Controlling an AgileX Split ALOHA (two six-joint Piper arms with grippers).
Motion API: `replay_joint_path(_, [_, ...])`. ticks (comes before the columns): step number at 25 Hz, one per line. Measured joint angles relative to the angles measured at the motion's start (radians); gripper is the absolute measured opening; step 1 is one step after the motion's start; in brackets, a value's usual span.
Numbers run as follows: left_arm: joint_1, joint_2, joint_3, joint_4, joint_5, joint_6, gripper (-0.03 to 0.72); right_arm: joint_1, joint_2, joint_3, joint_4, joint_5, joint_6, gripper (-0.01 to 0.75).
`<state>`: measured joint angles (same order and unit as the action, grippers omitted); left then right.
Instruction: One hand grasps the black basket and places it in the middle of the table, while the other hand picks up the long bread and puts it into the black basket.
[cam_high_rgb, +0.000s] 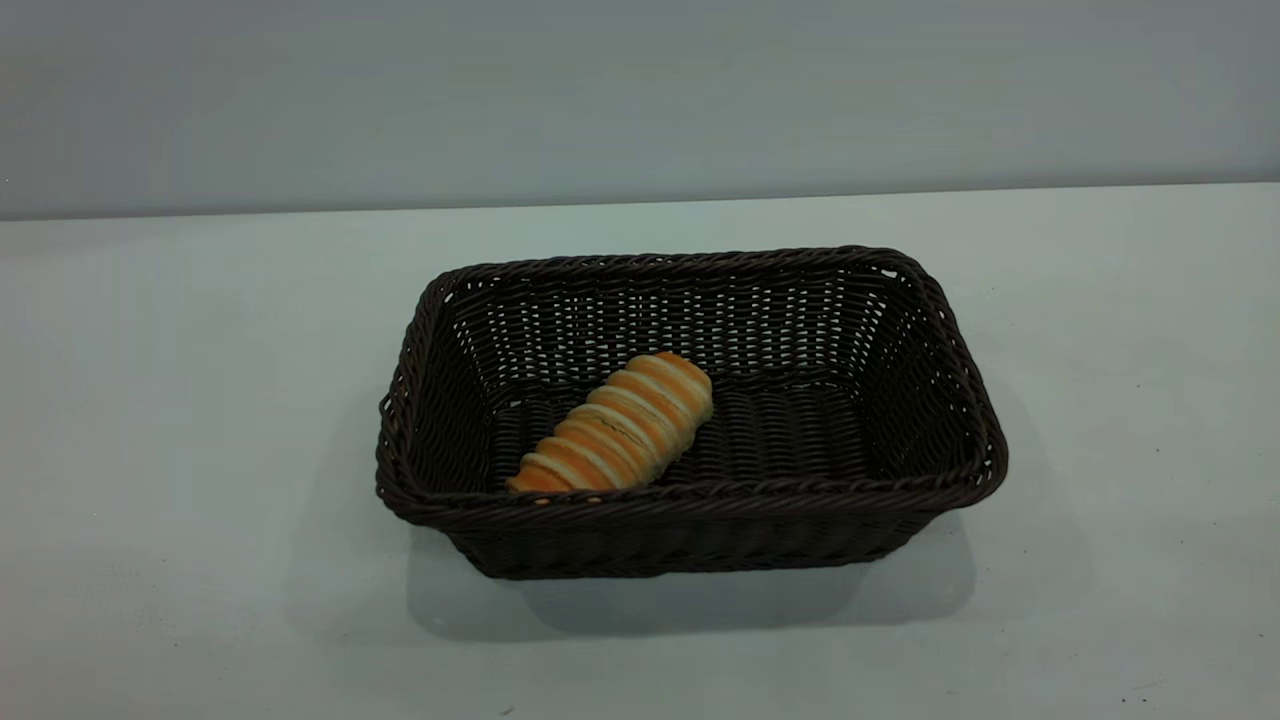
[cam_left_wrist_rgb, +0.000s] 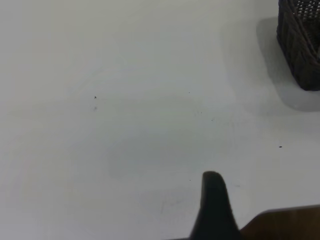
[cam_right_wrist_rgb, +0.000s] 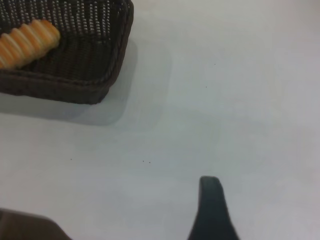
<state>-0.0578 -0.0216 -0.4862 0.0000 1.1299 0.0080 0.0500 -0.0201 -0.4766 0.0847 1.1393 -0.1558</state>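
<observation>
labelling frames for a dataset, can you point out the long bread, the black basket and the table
the long bread (cam_high_rgb: 615, 426), exterior view, on its striped middle
the black basket (cam_high_rgb: 690, 496), exterior view, on the braided near rim
the table (cam_high_rgb: 180, 400), exterior view, on a bare patch left of the basket

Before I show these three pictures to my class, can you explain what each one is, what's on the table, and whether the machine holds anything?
It is a two-armed table robot. The wide picture comes from a camera facing the arms; neither arm shows there. It shows the black basket on the table, with the long bread lying slanted inside. The other two come from cameras on each wrist. Each shows one dark fingertip, of the left end effector and the right end effector, above bare table beside the basket. Nothing is held.
</observation>
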Motion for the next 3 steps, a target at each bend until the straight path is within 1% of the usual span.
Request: replay_joint_path(3, [0.0,0.0,0.0,0.0,0.0,0.0,0.563,0.0,0.0,0.0,0.0,0.0,0.0,0.56])
